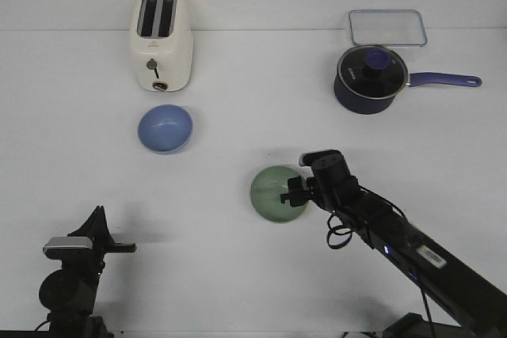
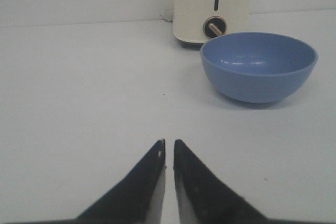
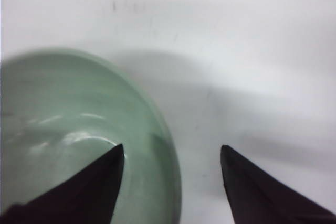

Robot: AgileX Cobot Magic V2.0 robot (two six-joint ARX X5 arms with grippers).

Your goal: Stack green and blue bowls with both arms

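You are looking at a staged robot test bench dressed with kitchen items, not a real kitchen. The plain white table (image 1: 238,275) runs unbroken to a bare white backdrop, with no counter, sink or cupboards in view. Household props are spaced well apart on it: a cream toaster (image 1: 161,41), a dark blue lidded saucepan (image 1: 369,78), a clear rectangular container (image 1: 387,27), a blue bowl (image 1: 165,128) and a green bowl (image 1: 277,193). Two black robot arms reach in from the near edge.
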